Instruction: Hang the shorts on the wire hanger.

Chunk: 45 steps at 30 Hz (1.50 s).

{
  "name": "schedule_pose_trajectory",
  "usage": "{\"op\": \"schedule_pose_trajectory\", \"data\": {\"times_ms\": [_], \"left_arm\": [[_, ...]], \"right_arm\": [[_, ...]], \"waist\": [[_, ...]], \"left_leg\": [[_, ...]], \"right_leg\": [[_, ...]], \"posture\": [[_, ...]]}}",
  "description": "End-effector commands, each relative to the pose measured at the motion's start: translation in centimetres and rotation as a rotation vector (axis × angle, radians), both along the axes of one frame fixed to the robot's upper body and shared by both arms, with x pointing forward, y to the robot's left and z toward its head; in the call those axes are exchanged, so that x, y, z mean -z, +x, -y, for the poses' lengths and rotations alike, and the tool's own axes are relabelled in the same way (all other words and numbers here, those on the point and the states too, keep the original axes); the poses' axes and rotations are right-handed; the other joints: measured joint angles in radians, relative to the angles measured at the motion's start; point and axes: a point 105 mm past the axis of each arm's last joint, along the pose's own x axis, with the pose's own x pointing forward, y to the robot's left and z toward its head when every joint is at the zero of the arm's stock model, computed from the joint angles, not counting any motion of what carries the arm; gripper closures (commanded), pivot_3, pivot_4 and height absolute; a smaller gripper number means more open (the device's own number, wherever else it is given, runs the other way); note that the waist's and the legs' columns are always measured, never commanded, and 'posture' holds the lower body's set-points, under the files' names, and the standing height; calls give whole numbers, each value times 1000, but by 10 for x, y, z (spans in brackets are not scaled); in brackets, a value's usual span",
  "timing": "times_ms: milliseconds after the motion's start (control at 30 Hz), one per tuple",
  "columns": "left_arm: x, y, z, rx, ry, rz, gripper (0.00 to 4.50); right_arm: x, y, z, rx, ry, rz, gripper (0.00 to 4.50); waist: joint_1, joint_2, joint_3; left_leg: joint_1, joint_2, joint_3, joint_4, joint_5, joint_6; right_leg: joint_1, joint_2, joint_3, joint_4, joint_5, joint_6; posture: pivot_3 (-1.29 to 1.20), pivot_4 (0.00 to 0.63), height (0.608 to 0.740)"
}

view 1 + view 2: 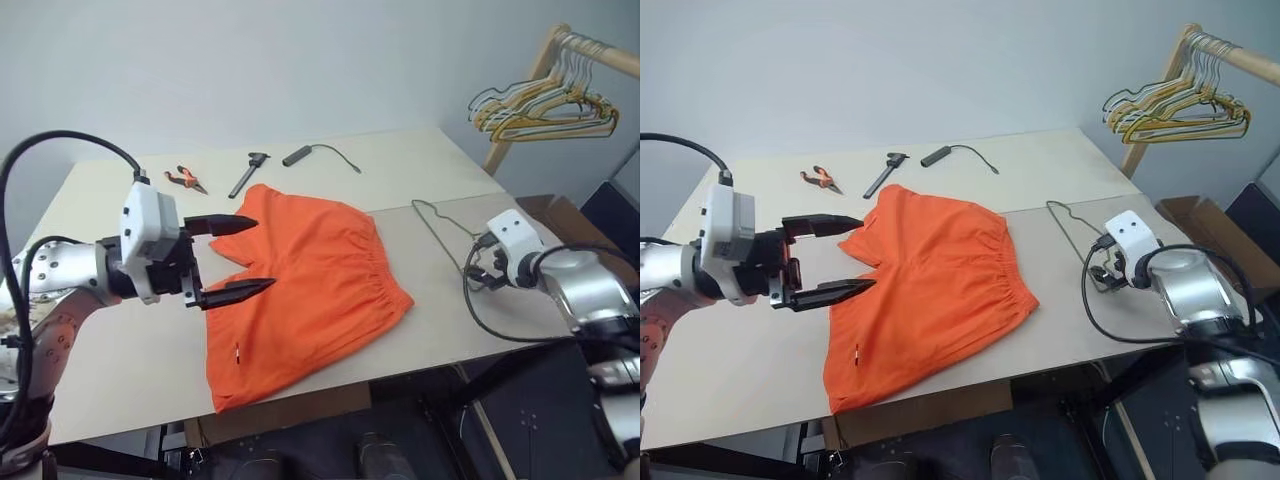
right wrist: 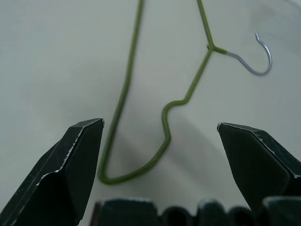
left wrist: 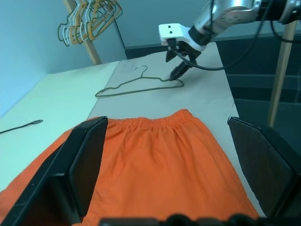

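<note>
Left tool, empty and wide open over shorts; right tool, open, by wire hanger; pliers, seemingly, beyond.

The table carries shorts, wire hanger, pliers, caliper, cable.

Lab-like test room: my plain table before a bare wall; wooden hanger rack beside the table.

The shorts lie flat on the table, just ahead of the left gripper. The wire hanger lies directly below the right gripper.
</note>
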Motion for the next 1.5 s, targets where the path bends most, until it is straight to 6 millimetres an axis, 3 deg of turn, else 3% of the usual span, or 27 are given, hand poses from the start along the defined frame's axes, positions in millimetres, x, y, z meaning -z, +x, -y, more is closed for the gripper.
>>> {"op": "schedule_pose_trajectory", "data": {"times_ms": [33, 100, 200, 567, 800, 900, 967, 1067, 1200, 1367, 1500], "left_arm": [[-6, -1, 0, 1, -1, 33, 54], [-6, -2, 0, 1, 0, 34, 54], [-5, -4, -2, 0, 9, 37, 0], [-5, -11, -8, -22, 24, 38, 0], [-5, -9, -7, -17, 31, 35, 0], [-5, -7, -7, -16, 29, 37, 0], [-6, -3, -7, -23, 22, 43, 0], [-10, 4, -7, -39, 4, 53, 0], [-20, 31, -8, -139, -61, 73, 0], [-32, 54, -13, -204, -101, 29, 0], [-36, 62, -15, -173, -89, -61, 0]], "right_arm": [[-2, 9, 14, 102, 2, 1, 0], [7, 12, 15, 150, 65, -38, 0], [19, 12, 13, 162, 116, -94, 556], [34, 6, 19, 251, 240, -170, 4465], [33, 3, 24, 200, 153, -162, 4465], [21, 8, 25, 111, 16, -73, 4465], [3, 15, 19, 47, -53, 48, 4465], [-30, 21, 4, -59, -129, 254, 4465], [-91, 18, -30, -299, -398, 653, 4465], [-125, -3, -71, -578, -600, 951, 4465], [-132, -20, -97, -791, -712, 1081, 4465]], "waist": [[-1, 0, 0], [-2, 0, 0], [-3, 0, 0], [0, 0, 0], [0, 0, -1], [2, 0, -1], [3, 0, -1], [0, 0, -1], [-12, 2, -1], [-30, 1, -2], [-48, 1, -2]], "left_leg": [[-2, 0, 0, 0, 0, 0], [-4, 0, 0, 1, 0, 0], [-4, 0, 0, 1, 0, 0], [-4, 0, -1, 1, 0, 0], [-3, 0, 0, 1, 0, 0], [-4, 0, -1, 1, 0, 0], [-4, -1, -1, 2, 0, 0], [-5, -1, -1, 3, 0, 0], [-5, -1, -1, 3, 0, 0], [-6, -1, -1, 4, 0, -1], [-7, -2, -1, 5, 0, -1]], "right_leg": [[-2, 0, 0, 0, 0, 0], [-3, 0, 0, 0, 1, 0], [-3, 0, 0, 0, 1, 0], [-2, 0, -1, -1, 2, 1], [-2, 0, -1, -1, 2, 1], [-2, 0, -1, -1, 2, 1], [-2, 0, -1, -1, 2, 1], [-3, 0, -1, 0, 2, 1], [-4, 0, 0, 0, 2, 2], [-4, 0, -1, 0, 2, 2], [-4, -1, -1, 0, 3, 3]], "posture": [[-86, 22, 740], [-76, 24, 740], [-63, 25, 740], [-39, 30, 740], [-60, 41, 740], [-69, 40, 740], [-73, 39, 740], [-84, 34, 740], [-100, 23, 740], [-113, 10, 740], [-118, 0, 740]]}}
